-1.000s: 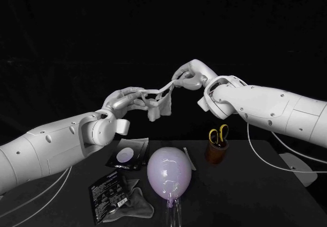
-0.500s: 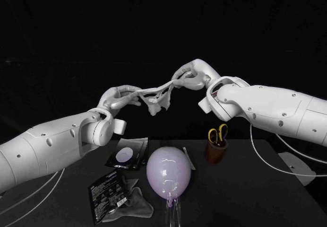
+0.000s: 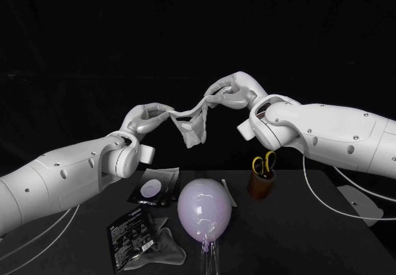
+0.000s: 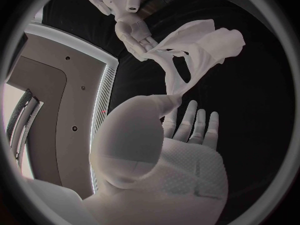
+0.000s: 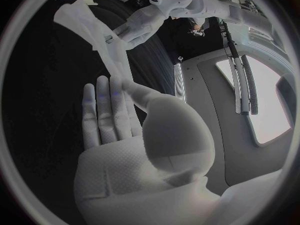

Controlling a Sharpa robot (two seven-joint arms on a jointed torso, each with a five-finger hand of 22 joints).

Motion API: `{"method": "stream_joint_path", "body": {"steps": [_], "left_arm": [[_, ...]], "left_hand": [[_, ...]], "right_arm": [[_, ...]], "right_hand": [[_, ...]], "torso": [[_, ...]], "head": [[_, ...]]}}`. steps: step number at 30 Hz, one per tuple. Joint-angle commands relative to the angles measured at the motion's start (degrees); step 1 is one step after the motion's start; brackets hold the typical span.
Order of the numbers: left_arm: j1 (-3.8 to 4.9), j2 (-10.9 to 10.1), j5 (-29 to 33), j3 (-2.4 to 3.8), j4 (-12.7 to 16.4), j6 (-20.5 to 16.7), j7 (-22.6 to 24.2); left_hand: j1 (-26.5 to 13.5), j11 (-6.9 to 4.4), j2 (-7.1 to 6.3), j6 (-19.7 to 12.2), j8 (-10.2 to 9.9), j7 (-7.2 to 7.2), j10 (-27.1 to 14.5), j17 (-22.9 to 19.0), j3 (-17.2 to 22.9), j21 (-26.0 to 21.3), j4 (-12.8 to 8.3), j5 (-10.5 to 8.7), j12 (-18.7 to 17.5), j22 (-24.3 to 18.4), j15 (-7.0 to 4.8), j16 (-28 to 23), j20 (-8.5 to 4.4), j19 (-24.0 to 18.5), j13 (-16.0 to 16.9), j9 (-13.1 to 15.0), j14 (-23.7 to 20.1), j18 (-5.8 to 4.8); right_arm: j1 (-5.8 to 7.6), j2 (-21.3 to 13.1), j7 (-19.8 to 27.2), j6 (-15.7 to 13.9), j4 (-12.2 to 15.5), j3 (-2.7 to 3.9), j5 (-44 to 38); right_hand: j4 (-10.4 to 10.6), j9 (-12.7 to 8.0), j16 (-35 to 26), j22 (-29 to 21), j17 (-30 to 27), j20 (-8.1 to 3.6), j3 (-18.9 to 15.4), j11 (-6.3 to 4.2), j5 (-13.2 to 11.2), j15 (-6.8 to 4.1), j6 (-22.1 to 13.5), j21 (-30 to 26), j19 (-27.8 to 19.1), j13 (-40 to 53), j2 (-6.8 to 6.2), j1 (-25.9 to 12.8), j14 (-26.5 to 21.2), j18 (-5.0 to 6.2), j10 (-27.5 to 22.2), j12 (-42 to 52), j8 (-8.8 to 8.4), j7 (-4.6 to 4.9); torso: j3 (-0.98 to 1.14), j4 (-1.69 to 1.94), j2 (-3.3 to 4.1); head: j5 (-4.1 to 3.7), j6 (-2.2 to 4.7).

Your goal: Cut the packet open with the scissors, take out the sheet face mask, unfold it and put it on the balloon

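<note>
- Well, in the head view the left hand (image 3: 150, 117) and the right hand (image 3: 231, 91) are raised high above the black table (image 3: 321, 235). Each pinches one end of the white, limp sheet face mask (image 3: 191, 123).
- The mask hangs stretched between them. Its middle sags and a crumpled flap hangs down nearer the left hand.
- Below, the pale lilac oval balloon (image 3: 203, 212) lies on the table with its neck toward the robot.
- To the left of the balloon lies a flat black packet (image 3: 132, 232) with white print, and a crumpled grey piece (image 3: 165, 252) lies just beside it. A black pouch (image 3: 154, 188) with a round white patch lies farther back.
- The yellow-handled scissors (image 3: 264, 161) stand in a brown cup (image 3: 261, 184) to the right of the balloon, apart from it.
- In the left wrist view the left hand (image 4: 169, 150) pinches a thin strip of the mask (image 4: 200, 50) between thumb and one finger — the other fingers lie straight, side by side. The right hand (image 4: 134, 32) holds the mask's far edge.
- In the right wrist view the right hand (image 5: 125, 135) pinches its end of the mask (image 5: 94, 30) the same way, with the remaining fingers straight and together. The left hand (image 5: 147, 22) grips the opposite end.
</note>
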Motion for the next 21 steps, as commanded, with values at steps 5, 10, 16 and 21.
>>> {"method": "stream_joint_path", "body": {"steps": [5, 10, 16, 21], "left_arm": [[0.09, 0.2, 8.1, 0.09, 0.2, 6.2, 1.5], [0.08, 0.4, 11.4, 0.09, 0.1, 8.5, 1.2], [0.07, 0.6, 15.7, 0.10, -0.2, 9.2, 1.8], [0.06, 0.7, 18.4, 0.10, -0.4, 9.9, 1.8]], "left_hand": [[0.1, -1.23, 2.98, -5.8, 5.8, 6.16, 4.4, -9.3, 1.8, 2.3, 3.4, -0.03, 1.4, -0.1, -2.82, -7.2, -0.52, 13.0, 0.0, 6.7, 26.2, 1.51], [-0.3, -1.15, 4.48, -12.1, 11.7, 4.42, 7.2, -14.0, 2.9, 3.5, 6.4, -0.06, 0.8, -0.8, -3.46, -13.5, -0.55, 24.5, -0.2, 11.2, 34.6, 4.67], [-1.3, -1.05, 5.93, -22.6, 22.7, 3.93, 7.1, -18.3, 6.2, -2.0, 11.0, -0.14, -1.4, -7.4, -4.29, -20.8, -0.55, 33.9, 0.0, 18.5, 44.0, 6.44], [-2.5, -1.12, 6.74, -28.6, 27.5, 6.78, 5.1, -19.2, 9.7, -4.2, 12.1, -0.05, -2.1, -9.9, -4.60, -22.2, -0.66, 36.1, 0.0, 21.5, 48.3, 6.59]], "right_arm": [[0.12, -0.1, 1.5, -0.2, 1.0, 0.11, 2.6], [0.14, -0.1, 1.4, -0.2, 1.2, 0.12, 2.7], [0.16, -0.1, 1.4, -0.3, 1.1, 0.13, 2.8], [0.18, -0.2, 1.4, -0.2, 0.9, 0.13, 2.8]], "right_hand": [[-0.2, 0.1, -0.4, 0.1, 0.1, 0.14, 0.3, -0.37, 0.3, 0.07, 0.4, 0.3, -0.4, 0.0, 0.11, 0.5, 0.3, 0.60, 0.0, -0.4, 0.25, 0.15], [-0.2, 0.1, -0.4, 0.1, 0.1, 0.14, 0.3, -0.37, 0.3, 0.07, 0.4, 0.3, -0.4, 0.0, 0.11, 0.5, 0.3, 0.60, 0.0, -0.4, 0.25, 0.15], [-0.2, 0.1, -0.4, 0.1, 0.1, 0.14, 0.3, -0.37, 0.3, 0.07, 0.4, 0.3, -0.4, 0.0, 0.11, 0.5, 0.3, 0.60, 0.0, -0.4, 0.25, 0.15], [-0.1, 0.1, -0.5, 0.2, 0.1, 0.13, 0.3, -0.36, 0.3, 0.11, 0.4, 0.3, -0.4, 0.0, 0.16, 0.6, 0.2, 0.60, 0.0, -0.4, 0.23, 0.17]], "torso": [[-0.03, 0.05, 0.03], [-0.04, 0.06, 0.01], [-0.02, 0.04, 0.04], [-0.02, 0.07, 0.06]], "head": [[-0.06, 0.27], [-0.03, 0.30], [-0.05, 0.53], [0.04, 0.55]]}}
